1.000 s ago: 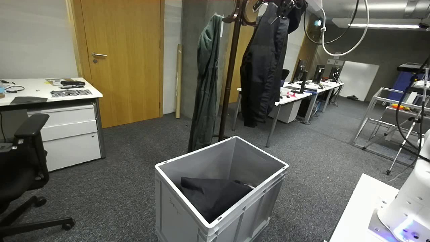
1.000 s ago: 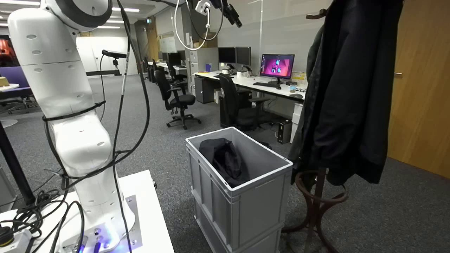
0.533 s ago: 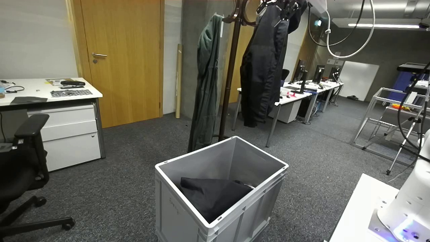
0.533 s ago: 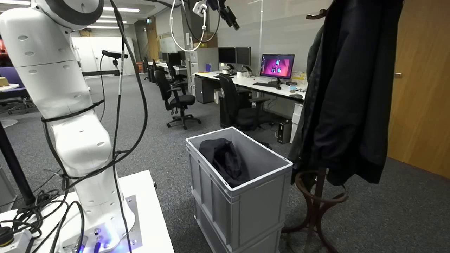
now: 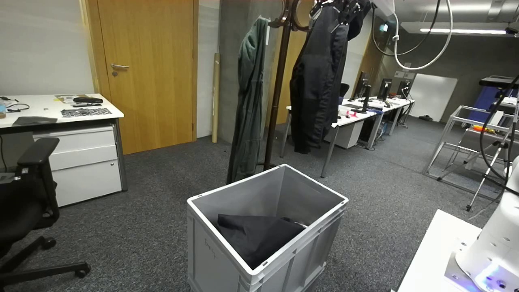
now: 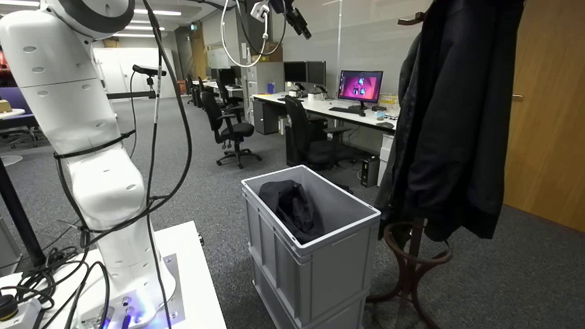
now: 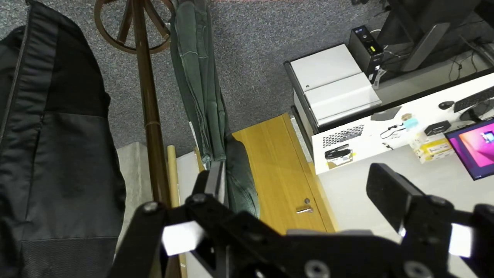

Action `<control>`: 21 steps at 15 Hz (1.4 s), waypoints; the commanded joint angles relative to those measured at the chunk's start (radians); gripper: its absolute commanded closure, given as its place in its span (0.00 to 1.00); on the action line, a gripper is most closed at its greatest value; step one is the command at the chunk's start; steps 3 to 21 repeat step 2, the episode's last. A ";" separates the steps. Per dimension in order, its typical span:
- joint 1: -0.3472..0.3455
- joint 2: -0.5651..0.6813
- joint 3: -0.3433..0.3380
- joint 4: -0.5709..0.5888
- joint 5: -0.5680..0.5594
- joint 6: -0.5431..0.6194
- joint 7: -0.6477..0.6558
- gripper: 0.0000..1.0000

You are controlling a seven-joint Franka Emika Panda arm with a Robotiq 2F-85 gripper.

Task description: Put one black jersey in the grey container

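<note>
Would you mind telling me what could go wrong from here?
The open gripper could hook the black jacket beside it in the wrist view. The looped white cable might snag on the coat stand. A black jersey already lies in the grey crate, so adding another may exceed the one requested.

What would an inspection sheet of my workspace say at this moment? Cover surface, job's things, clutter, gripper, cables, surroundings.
Surface: white rectangular tabletop carries the white robot arm.
Job's things: crumpled black fabric garment lies inside the light-grey rectangular plastic crate; none seen over its rim.
Clutter: small loose items on the white desk.
Gripper: black two-fingered gripper is open, nothing seen held.
Cables: tangled black cables lie on the tabletop; a white cable loops beside the gripper.
Surroundings: dark grey-green fabric garment and black fabric jacket hang at a tall brown coat stand.
</note>
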 commanded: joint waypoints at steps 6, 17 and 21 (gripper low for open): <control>-0.031 0.003 0.030 0.007 0.004 -0.004 -0.003 0.00; -0.031 0.003 0.030 0.007 0.004 -0.004 -0.003 0.00; -0.031 0.003 0.030 0.007 0.004 -0.004 -0.003 0.00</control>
